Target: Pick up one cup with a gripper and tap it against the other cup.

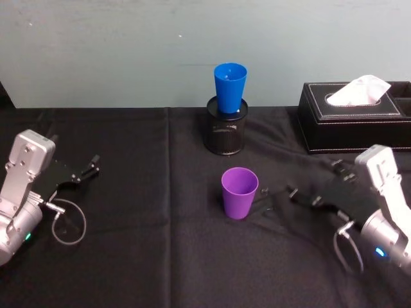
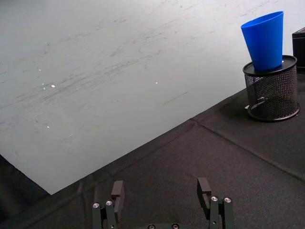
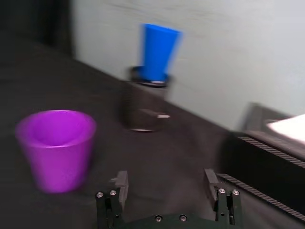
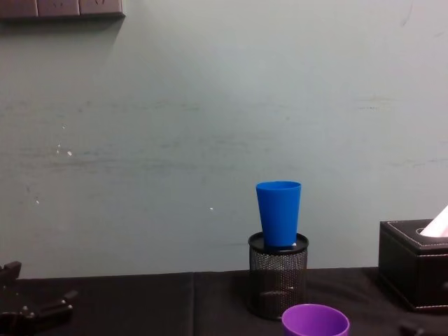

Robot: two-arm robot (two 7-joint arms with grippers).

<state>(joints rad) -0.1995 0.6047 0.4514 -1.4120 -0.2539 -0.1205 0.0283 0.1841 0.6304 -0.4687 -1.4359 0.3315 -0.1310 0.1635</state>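
We are logging the right tool (image 1: 277, 199) gaping wide just beside the purple cup (image 1: 239, 192), not touching (nothing done yet, we are judging). That cup is standing on the table (image 1: 160, 256); the blue cup (image 1: 230, 86) is sitting on the mesh holder (image 1: 225, 131) behind. Grasp, lift and tap are all remaining. The left tool (image 1: 90, 168) is idling at the left, open too.

No readable text, labels or numbers anywhere.

The blue cup (image 4: 278, 213) stands upright on the mesh holder (image 4: 278, 276); the purple cup (image 4: 315, 320) sits in front; tissue box (image 4: 413, 262) at right.
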